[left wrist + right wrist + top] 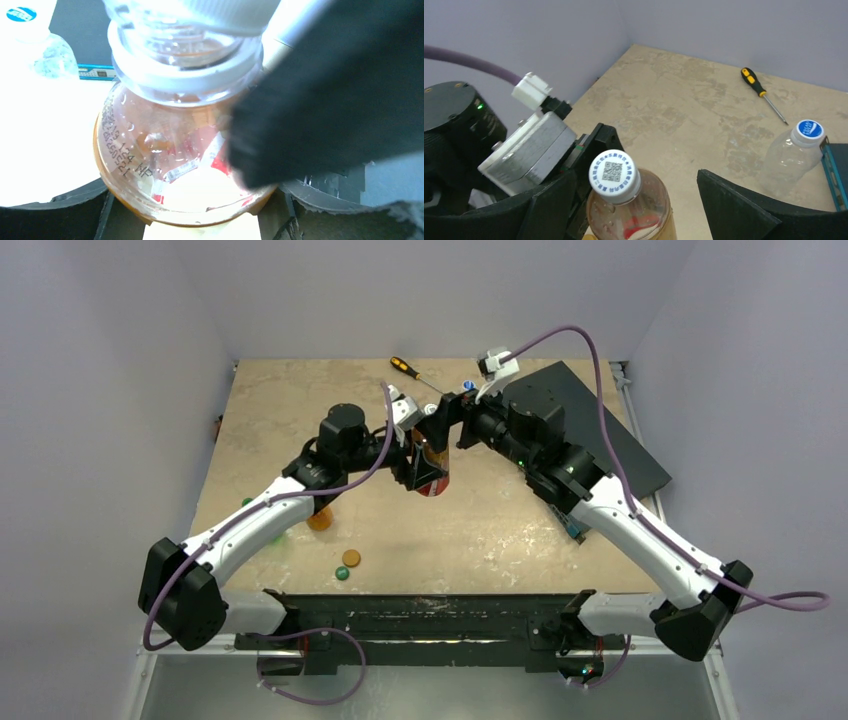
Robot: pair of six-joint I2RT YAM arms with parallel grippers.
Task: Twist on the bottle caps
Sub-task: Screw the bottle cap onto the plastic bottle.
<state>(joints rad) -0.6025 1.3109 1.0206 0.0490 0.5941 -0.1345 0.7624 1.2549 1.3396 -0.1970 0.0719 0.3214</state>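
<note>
The left pincer (192, 207) grips the amber bottle (646, 212) by its body. The white cap (614, 175) sits on the bottle's neck, between the right pincer's (629, 197) spread fingers, touching neither.

From above we see only the lower end, parts of the body and the white cap of the amber bottle (437, 485); the left claw (418, 472) and the right claw (436, 435) cover the rest. In the left wrist view a blurred black shape (325, 100) hides its right side, and the top edge cuts its white cap (200, 12).
</note>
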